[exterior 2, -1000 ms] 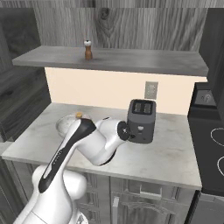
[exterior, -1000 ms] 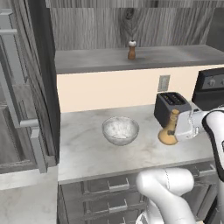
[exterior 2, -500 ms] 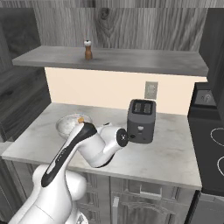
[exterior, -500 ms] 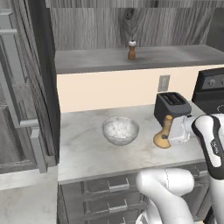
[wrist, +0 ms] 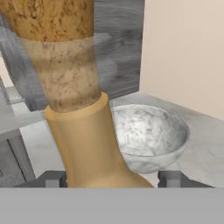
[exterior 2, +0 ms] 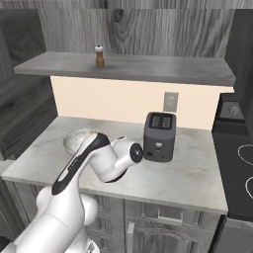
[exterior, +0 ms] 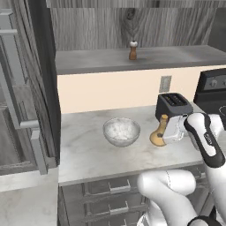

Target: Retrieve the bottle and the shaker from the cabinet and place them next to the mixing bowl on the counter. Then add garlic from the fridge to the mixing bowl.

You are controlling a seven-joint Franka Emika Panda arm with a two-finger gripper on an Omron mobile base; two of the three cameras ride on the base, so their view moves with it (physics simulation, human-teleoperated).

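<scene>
Kitchen all round me: a pale marbled stone counter runs over grey drawers, with a dark woodgrain wall cabinet above it.

Nearest to me is my two-finger gripper. It holds the small tan gourd-shaped bottle upright, with its fat base low on the counter; I cannot tell if it touches. In the hand view the bottle stands between my two dark finger tips, one on each side of its base. I think I am clamped on it, but the tips sit a bit wide of the base, so I cannot say for sure.

Just beside the bottle sits the round cloudy glass mixing bowl. That is why I hold the bottle here: it has to end up next to the bowl. I keep it upright so it will not tip when I let go.

Behind the bottle, near the bowl, stands a black toaster.

Far above the bowl, the tiny brown wooden shaker with a white top waits on the grey cabinet shelf. I think that is my next pick.
</scene>
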